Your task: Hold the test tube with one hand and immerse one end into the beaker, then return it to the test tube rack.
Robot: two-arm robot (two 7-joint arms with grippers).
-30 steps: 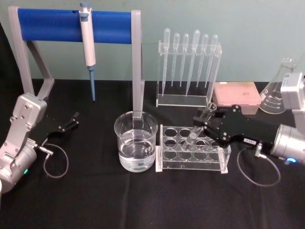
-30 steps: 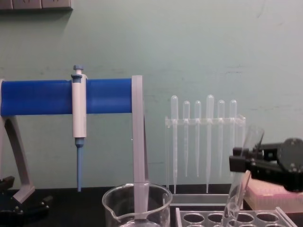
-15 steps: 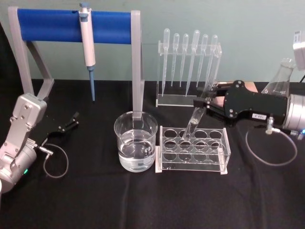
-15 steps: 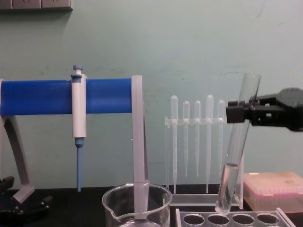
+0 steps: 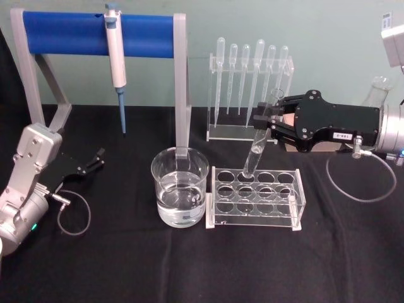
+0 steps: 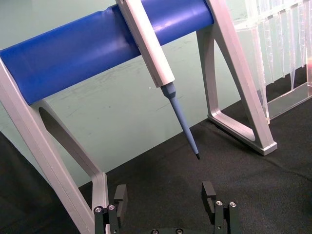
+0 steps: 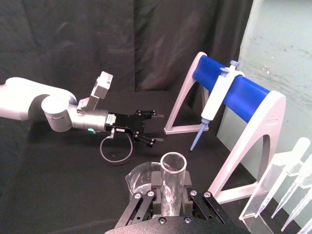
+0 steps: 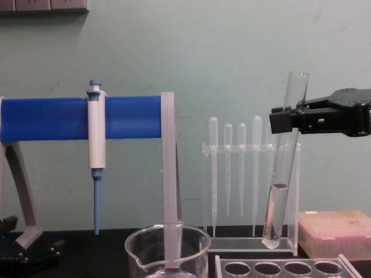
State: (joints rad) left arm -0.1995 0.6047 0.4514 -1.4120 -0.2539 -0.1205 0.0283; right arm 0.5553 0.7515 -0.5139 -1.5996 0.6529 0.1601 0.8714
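1. The test tube (image 5: 257, 146) is in the air: clear glass, round bottom, a little clear liquid low down, tilted.
2. The right pincer (image 5: 267, 117) is clenched on it just below the rim.
3. Its bottom hangs just above the rack's (image 5: 252, 219) back row.
4. The beaker (image 5: 180, 188), partly filled, stands just beside the rack.
5. The left pincer (image 5: 96, 160) rests spread apart, far left on the surface (image 5: 158, 265).

Open air left of the right gripper (image 5: 265, 118) over the beaker (image 5: 165, 183), pipette stand (image 5: 218, 131) close behind, test tube rack (image 5: 252, 218) beneath.
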